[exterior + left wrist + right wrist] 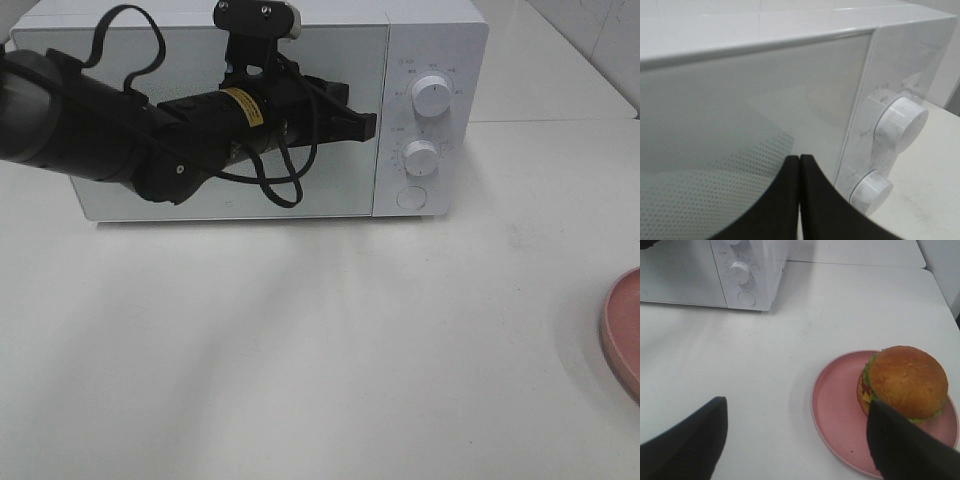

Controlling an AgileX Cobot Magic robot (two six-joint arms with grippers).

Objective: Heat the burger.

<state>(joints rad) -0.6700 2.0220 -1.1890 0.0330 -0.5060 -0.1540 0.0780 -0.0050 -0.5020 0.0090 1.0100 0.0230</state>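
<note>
White table point(765, 365), burger point(905, 380) on pink plate point(835, 405), left gripper point(799, 200) closed, right gripper point(795, 440) open.

White microwave point(430, 40), pink plate point(832, 390), golden-brown burger point(907, 377).

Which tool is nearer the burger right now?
Right. The right tool hangs open high and well short of the burger on its pink plate; the left tool is shut at the microwave door.

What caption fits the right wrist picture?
Open right gripper hovers well short of the burger on its pink plate.
</note>
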